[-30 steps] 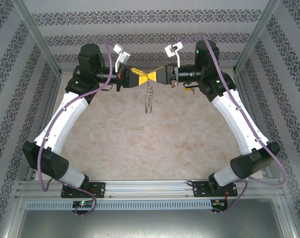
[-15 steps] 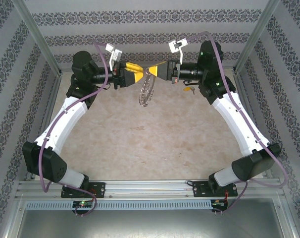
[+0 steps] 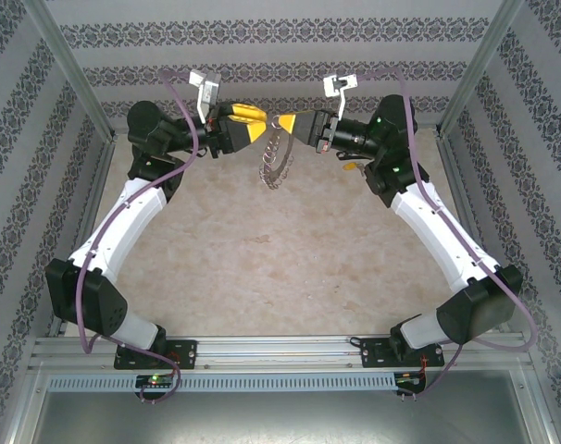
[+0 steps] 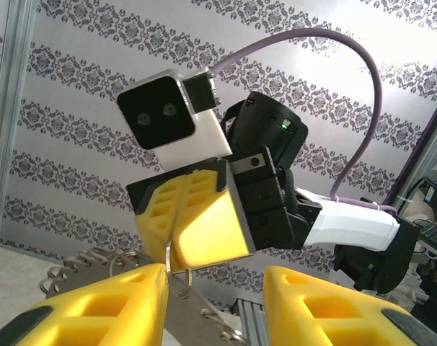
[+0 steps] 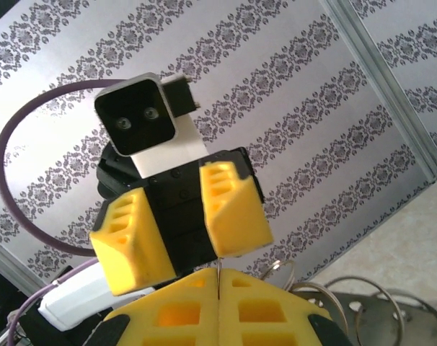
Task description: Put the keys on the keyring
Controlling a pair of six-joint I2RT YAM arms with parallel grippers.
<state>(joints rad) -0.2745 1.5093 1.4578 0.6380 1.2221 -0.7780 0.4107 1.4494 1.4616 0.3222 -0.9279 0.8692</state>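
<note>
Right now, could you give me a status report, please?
Left gripper open. Right gripper shut on keyring, dangling. Key on table beside right arm.

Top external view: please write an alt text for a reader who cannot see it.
The right arm, jaws shut, holds a grey jagged metal keyring dangling above the beige table. The left arm faces it, jaws open, close beside the ring.

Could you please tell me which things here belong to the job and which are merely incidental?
Job: keyring, hanging from shut right gripper; small key on table; open left gripper.
Incidental: purple cables; patterned walls.
</note>
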